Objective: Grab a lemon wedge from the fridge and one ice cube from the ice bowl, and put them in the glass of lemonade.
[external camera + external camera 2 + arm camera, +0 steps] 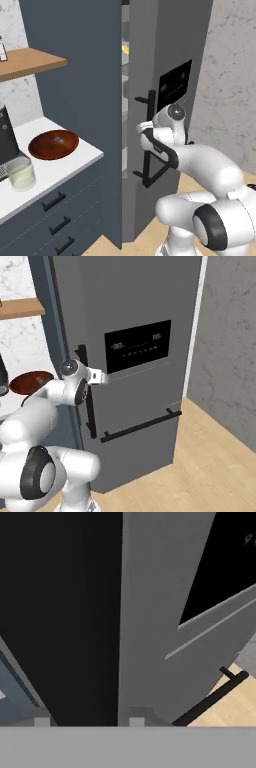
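You are on the first step, getting the fridge (165,60) open; its door stands only slightly ajar, a narrow gap showing at eleven o'clock from the wrist in the left base view; the gripper (102,377) sits against the door's edge beside the long vertical handle (86,391), and whether its fingers are released or clenched you cannot tell, nor whether they grasp the handle. The next move, by my judgement, calls for swinging the door wider before reaching in; a speck of yellow (125,48) high in the gap may be the lemon wedge, though it is too small to be sure. The fridge is flat matte dark grey with a glossy black dispenser panel (138,346); at nine o'clock on the smooth white counter (75,160) rest the round reddish-brown ice bowl (53,144) and the clear, straight-sided glass of lemonade (21,174).
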Controlling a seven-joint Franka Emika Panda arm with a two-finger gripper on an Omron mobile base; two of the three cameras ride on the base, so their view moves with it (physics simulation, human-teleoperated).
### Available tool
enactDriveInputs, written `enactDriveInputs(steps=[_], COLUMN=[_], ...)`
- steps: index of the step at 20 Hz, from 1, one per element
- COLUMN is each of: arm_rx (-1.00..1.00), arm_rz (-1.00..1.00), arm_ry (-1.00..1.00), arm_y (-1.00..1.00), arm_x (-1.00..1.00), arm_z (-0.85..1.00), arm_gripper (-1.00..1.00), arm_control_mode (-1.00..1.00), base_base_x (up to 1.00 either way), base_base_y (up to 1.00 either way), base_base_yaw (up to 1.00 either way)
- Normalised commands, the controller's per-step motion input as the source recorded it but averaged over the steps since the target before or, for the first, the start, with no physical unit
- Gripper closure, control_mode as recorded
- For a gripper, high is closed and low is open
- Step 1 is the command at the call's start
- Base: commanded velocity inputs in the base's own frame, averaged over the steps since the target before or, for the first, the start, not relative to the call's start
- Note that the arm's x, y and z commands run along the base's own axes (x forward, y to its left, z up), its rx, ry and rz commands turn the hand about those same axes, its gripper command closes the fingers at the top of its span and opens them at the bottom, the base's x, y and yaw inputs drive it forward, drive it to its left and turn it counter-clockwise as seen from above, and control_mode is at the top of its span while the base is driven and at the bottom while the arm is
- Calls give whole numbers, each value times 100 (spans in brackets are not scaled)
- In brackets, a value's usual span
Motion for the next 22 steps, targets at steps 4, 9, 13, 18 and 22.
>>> enactDriveInputs(steps=[4, 9, 13, 18, 22], arm_rx=[1, 3, 7, 12, 4], arm_rz=[-7, -6, -7, -16, -15], arm_ry=[4, 3, 1, 3, 10], arm_y=[-100, -100, -100, -100, -78], arm_x=[-30, -61, -74, -50, -26], arm_z=[0, 4, 0, 0, 3], arm_gripper=[100, 100, 100, 100, -100], arm_control_mode=[-100, -100, -100, -100, -100], base_base_x=[0, 0, 0, 0, 0], base_base_y=[0, 0, 0, 0, 0], base_base_yaw=[0, 0, 0, 0, 0])
